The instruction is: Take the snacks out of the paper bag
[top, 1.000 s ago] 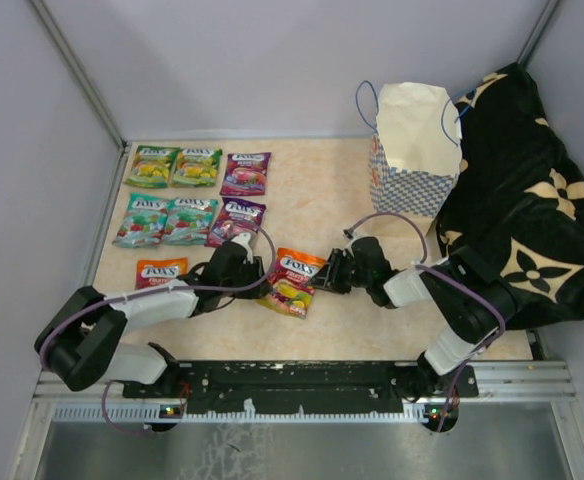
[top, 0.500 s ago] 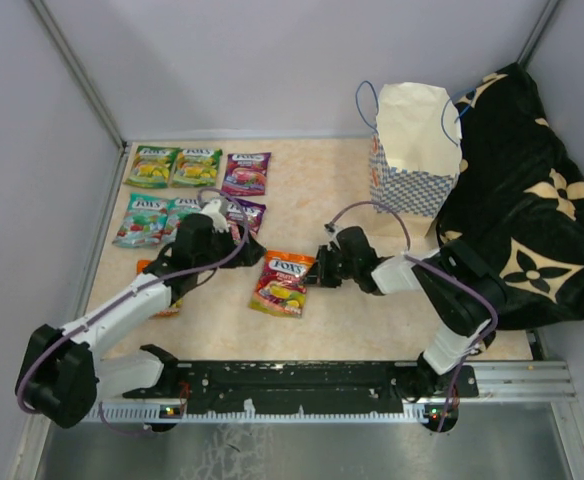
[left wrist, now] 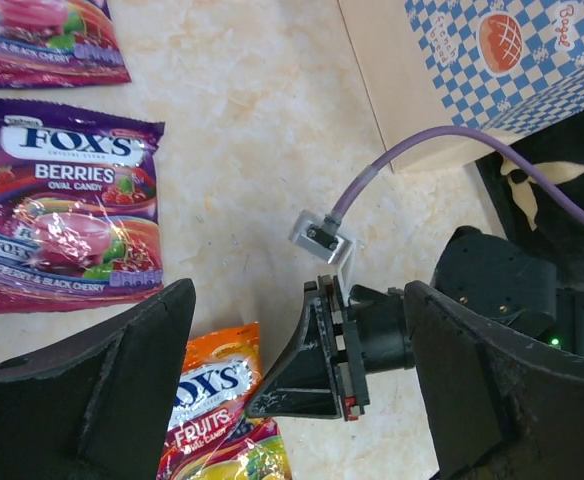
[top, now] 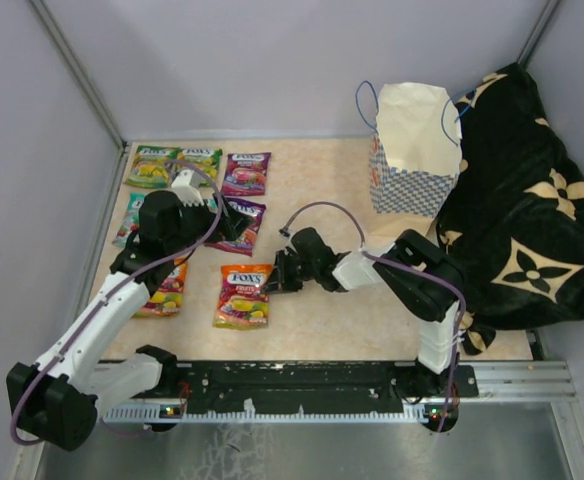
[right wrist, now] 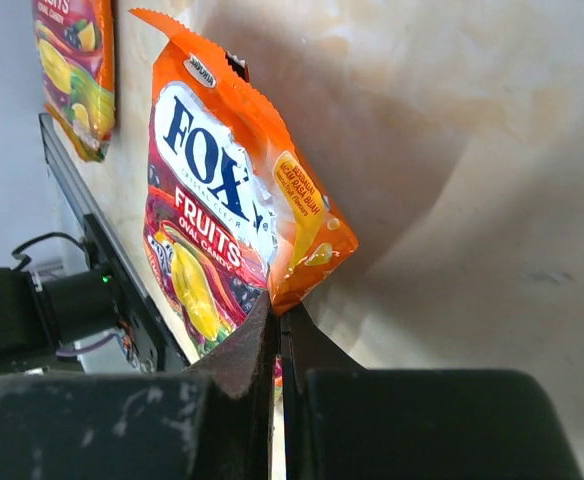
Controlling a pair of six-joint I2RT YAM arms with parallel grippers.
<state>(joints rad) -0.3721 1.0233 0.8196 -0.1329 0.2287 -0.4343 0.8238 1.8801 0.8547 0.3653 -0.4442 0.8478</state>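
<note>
My right gripper (top: 271, 283) is shut on the right edge of an orange-red FOX'S fruits pouch (top: 238, 298), which lies on the table; the right wrist view shows its tips (right wrist: 277, 318) pinching the pouch's corner (right wrist: 222, 200). My left gripper (top: 230, 225) hangs open and empty above a purple snack pouch (top: 240, 214), and in its own view (left wrist: 300, 300) it frames the right gripper and the orange pouch (left wrist: 217, 405). More snacks lie in rows at the left: green-yellow (top: 152, 166), purple (top: 246, 173), orange (top: 162, 290). The paper bag (top: 412, 150) stands upright at the back.
A black cloth with tan flowers (top: 527, 200) fills the right side behind the right arm. Grey walls close the back and left. The arms' base rail (top: 292, 385) runs along the near edge. The bag's checkered band (left wrist: 472, 60) shows in the left wrist view.
My left gripper opened, let go of the orange-red pouch and drew back up and left. My right gripper shut on that pouch and pulled it leftward across the table.
</note>
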